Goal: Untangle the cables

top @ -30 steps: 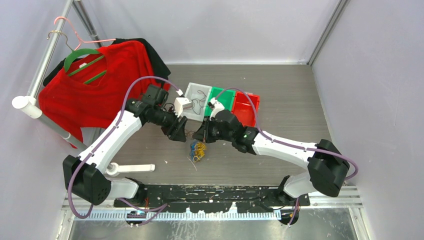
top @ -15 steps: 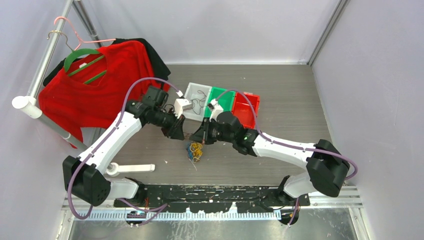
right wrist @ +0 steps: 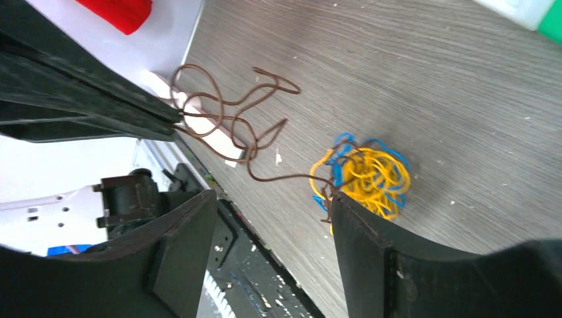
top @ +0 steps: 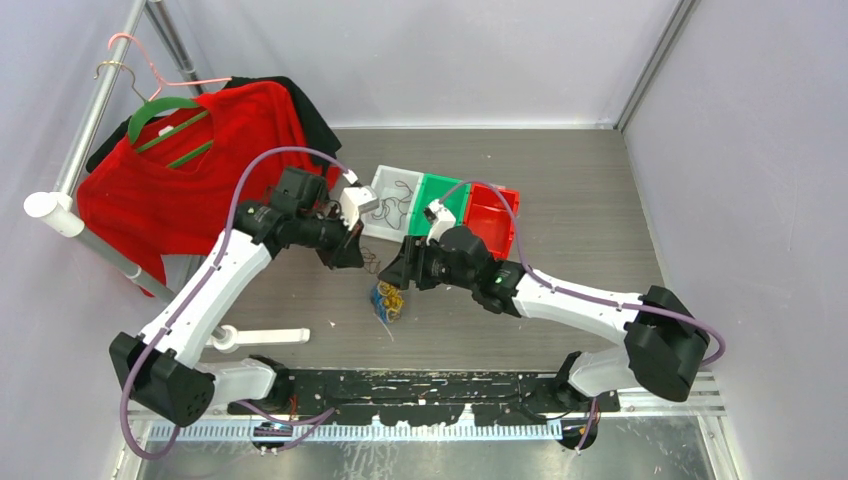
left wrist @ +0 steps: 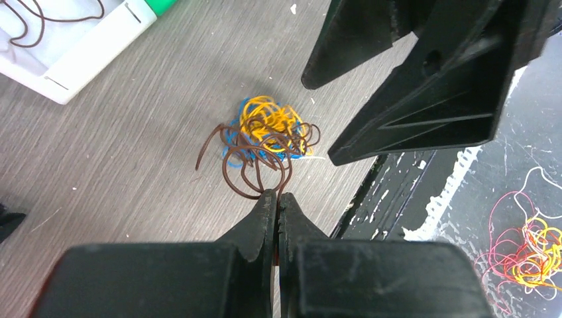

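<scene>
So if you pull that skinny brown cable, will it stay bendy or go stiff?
Probably floppy: the thin brown cable trails in loose curls from the shut left pincer. Likely very light too, being so slim. It may drag the yellow and blue cable bundle along, because its far end runs into it.

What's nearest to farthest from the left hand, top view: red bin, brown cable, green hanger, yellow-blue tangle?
1. brown cable, pinched in the left hand
2. yellow-blue tangle, just toward the bases
3. red bin, right
4. green hanger, far left
</scene>
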